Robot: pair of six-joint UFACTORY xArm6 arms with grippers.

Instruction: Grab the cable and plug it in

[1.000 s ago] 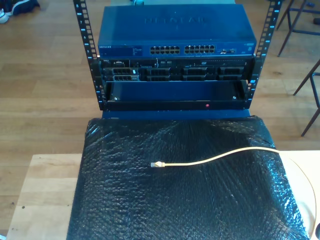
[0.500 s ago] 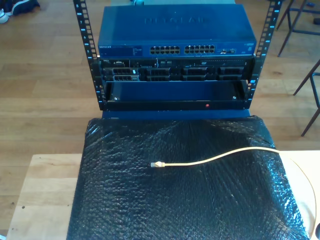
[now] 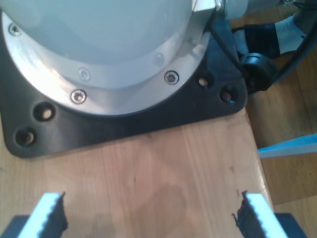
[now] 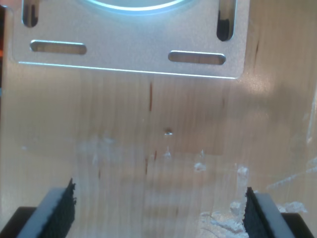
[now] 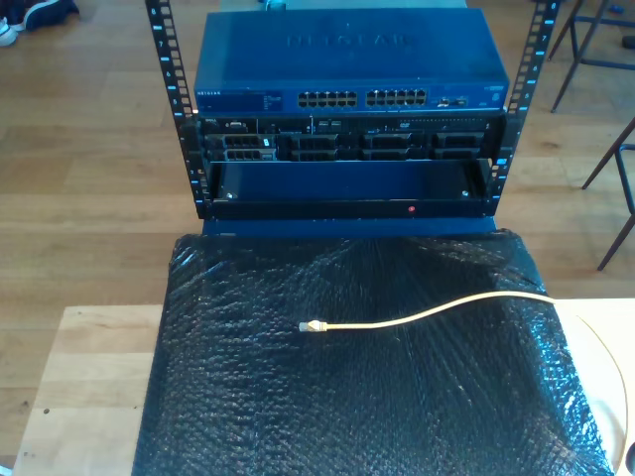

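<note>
1. The cable [image 5: 427, 313] lies loose on the black bubble-wrap sheet [image 5: 248, 397]; its small clear plug [image 5: 313, 325] rests near the middle of the sheet, and the pale-yellow line runs from the plug toward the exterior view's right in a gentle upward curve, leaves the sheet's edge there, then bends down across the pale wood beside it.
2. Nothing touches the cable; the plug points toward the exterior view's left.
3. Beyond the sheet, past the cable, stands a black rack [image 5: 179, 119]; on its top level sits a blue network switch [image 5: 347, 59] with two banks of ports [image 5: 362, 99] along its front face; below the switch is a row of darker gear, and under that an open black tray [image 5: 347, 188].
4. The sheet covers a wooden table [image 5: 89, 387], whose bare wood shows beside the sheet on the exterior view's left; wooden floor lies around the rack.
5. My first gripper [image 3: 151, 218] is spread wide over bare wood, holding nothing, its toothed pads [image 3: 54, 215] well apart; ahead of it is a black base plate [image 3: 148, 111] carrying a round metal arm base.
6. My second gripper [image 4: 158, 208] is likewise wide and holds nothing, over scuffed pale wood; ahead lies a slotted metal plate [image 4: 129, 44].
</note>
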